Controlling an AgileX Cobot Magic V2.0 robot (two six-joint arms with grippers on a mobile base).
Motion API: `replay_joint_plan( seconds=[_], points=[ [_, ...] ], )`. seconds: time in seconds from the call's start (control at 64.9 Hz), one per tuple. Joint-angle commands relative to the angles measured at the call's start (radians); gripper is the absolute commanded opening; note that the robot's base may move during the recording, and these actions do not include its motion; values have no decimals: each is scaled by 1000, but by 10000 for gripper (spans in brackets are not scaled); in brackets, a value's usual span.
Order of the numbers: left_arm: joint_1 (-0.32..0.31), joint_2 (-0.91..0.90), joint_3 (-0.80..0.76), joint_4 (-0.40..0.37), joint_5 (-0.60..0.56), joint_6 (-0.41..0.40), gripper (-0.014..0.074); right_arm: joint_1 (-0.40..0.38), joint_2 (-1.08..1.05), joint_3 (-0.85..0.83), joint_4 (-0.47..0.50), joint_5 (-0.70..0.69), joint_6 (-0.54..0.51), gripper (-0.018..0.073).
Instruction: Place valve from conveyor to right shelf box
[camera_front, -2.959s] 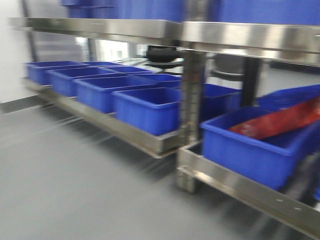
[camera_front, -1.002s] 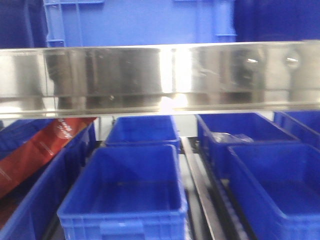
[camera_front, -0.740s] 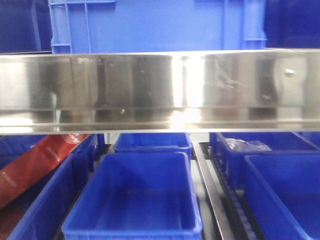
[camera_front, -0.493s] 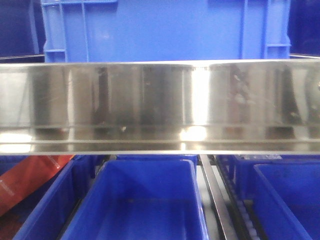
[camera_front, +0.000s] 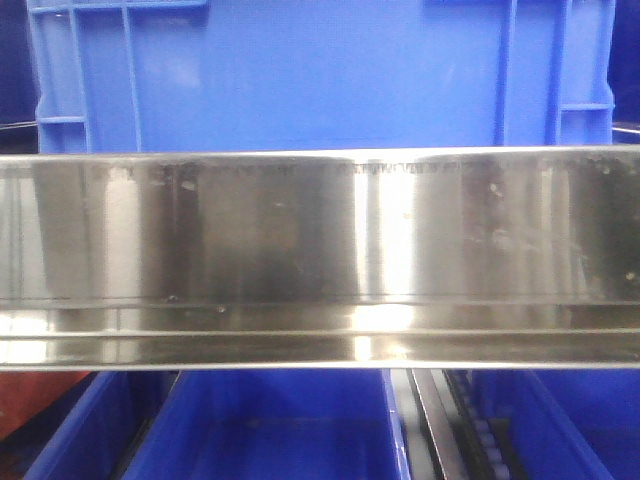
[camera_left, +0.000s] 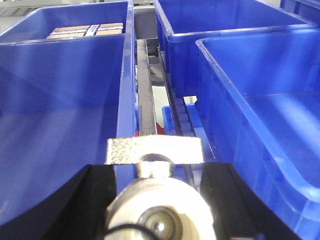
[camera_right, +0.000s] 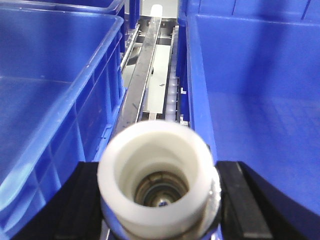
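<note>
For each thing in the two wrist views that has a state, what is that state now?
left hand, shut on the left valve
left valve, held, white cap toward the camera
right hand, shut on the right valve
right valve, held, open cap end toward the camera
far left box, holds a cardboard pack
near left box, empty where visible

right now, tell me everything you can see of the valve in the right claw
In the right wrist view the valve faces the camera end-on: a round white plastic cap, hollow, with a dark metal bore and a small bright centre. A sliver of silvery body shows under the cap's rim. The right claw is shut on it, black fingers pressing either side. Beyond it a metal rail runs between two blue boxes.
</note>
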Motion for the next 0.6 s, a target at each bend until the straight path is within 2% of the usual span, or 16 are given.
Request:
replay_joint_plan(
  seconds=[0.0,0.586],
  points=[
    [-4,-7,-5,-2,-59,-5,-111,1,-8,-16,-12,-74,-4,-154],
    [-4,-7,-5,-2,-59,-5,-111,1,-8,-16,-12,-74,-4,-154]
  ],
)
